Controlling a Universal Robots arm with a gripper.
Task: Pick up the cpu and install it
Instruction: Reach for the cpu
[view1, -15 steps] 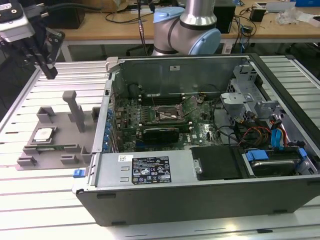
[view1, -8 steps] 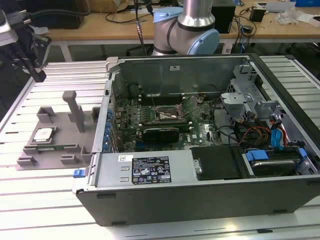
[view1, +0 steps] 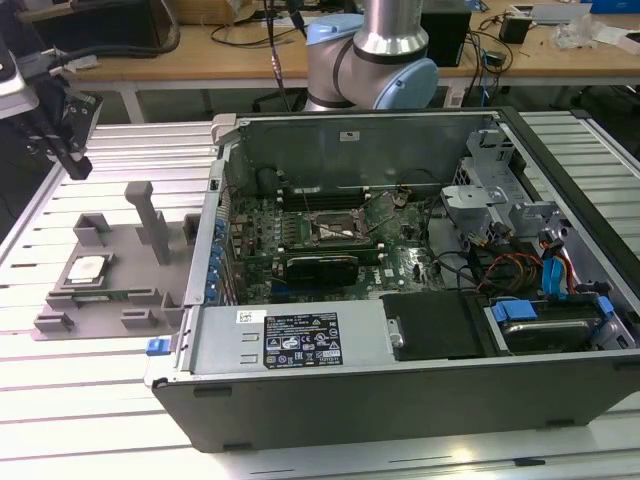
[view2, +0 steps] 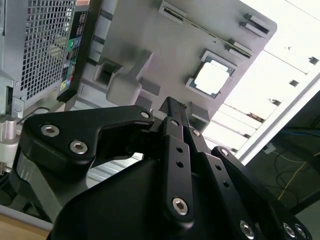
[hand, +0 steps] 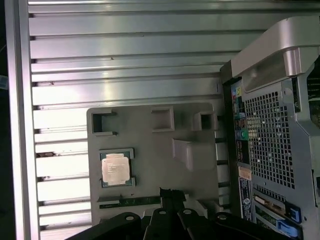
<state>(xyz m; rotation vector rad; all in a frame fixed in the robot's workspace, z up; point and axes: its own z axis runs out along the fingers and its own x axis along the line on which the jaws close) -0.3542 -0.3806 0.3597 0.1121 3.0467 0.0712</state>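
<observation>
The exterior view overlooks the computer case (view1: 400, 400) from nearby; both wrist views share the grey fixture (hand: 145, 165) (view2: 150, 40) from above.

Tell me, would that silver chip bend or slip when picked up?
Probably stiff: the cpu is a flat square with a metal top. Lying flat in the grey fixture, it shouldn't roll. Its shiny top may be slippery.

**Gripper** (view2: 172, 107): smooth matt black body, with bright, glossy metal screw heads (view2: 180, 205).
**Fixture** (hand: 145, 150), nearest the gripper: smooth, matt grey plastic.
**Cpu** (hand: 116, 169), in the fixture: silver-grey metal top with a satin sheen and a green board edge.
**Table** (hand: 125, 65), under both: ribbed bare metal, brushed and reflective.
**Case** (hand: 272, 140), farther from the gripper: dull grey sheet metal with a perforated panel and a printed paper label (view1: 300, 340).
</observation>
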